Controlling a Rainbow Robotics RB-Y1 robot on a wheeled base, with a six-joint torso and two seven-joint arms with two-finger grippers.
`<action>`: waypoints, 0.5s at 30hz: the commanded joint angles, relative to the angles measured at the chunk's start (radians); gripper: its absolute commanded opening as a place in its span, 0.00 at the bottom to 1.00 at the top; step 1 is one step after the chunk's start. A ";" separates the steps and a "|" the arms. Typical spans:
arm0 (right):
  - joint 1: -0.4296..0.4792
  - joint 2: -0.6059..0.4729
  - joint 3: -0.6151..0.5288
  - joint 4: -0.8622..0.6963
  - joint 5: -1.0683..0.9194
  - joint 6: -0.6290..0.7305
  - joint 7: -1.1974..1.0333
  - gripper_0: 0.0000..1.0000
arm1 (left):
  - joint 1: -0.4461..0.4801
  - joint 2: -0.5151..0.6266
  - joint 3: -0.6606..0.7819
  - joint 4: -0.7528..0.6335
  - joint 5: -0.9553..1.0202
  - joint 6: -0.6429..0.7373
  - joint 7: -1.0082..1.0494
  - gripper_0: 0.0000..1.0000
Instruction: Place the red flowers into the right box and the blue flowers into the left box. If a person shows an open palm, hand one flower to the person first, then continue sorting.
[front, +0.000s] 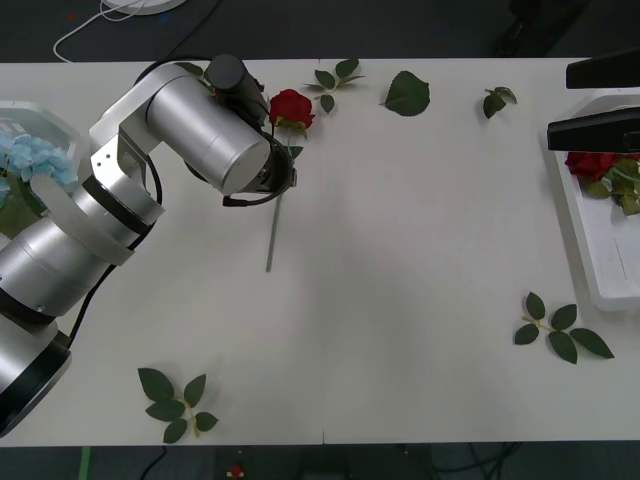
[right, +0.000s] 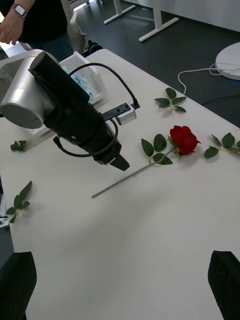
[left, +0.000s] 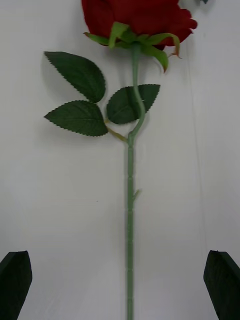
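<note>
Table (front: 400, 250), white, seen from the front. Rose (front: 291, 107), one, lying flat near the far edge; stem (front: 274, 235) pointing toward the robot; bloom and three leaves plain in the left wrist view (left: 135, 20); no finger touching it. Left gripper (left: 120, 272), poised over the stem just below the leaves, its black fingers (left: 15, 280) spread wide, one to either side of the stem and well clear of it; the same gripper appears in the right wrist view (right: 119, 161) as a black wedge hanging just above the stem. Left arm (front: 180, 130), silver, covering the stem's upper part in the front view. Right gripper (right: 120, 282), open and empty, fingers (right: 225, 280) spread over bare table, well apart from the rose. Left box (front: 40, 125), at the table's left edge, holding blue flowers (front: 30, 160). Right box (front: 600, 240), at the right edge, holding a red flower (front: 590, 163) with leaves, partly under black bars. Leaf sprigs, loose: beside the bloom (front: 335, 80), far centre (front: 407, 93), far right (front: 497, 98), near right (front: 560, 328), near left (front: 175, 400). White cable (front: 100, 20) on the floor behind the table.
</note>
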 joint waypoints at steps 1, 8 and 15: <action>0.009 -0.049 -0.027 -0.004 0.001 0.000 0.006 1.00 | 0.024 -0.055 -0.036 0.023 -0.033 -0.056 0.040 1.00; 0.009 -0.049 -0.027 -0.004 0.001 0.000 0.006 1.00 | 0.043 -0.115 -0.036 0.155 -0.097 -0.152 0.045 1.00; 0.009 -0.049 -0.027 -0.004 0.001 0.000 0.006 1.00 | 0.067 -0.125 -0.060 0.238 -0.108 -0.273 0.046 1.00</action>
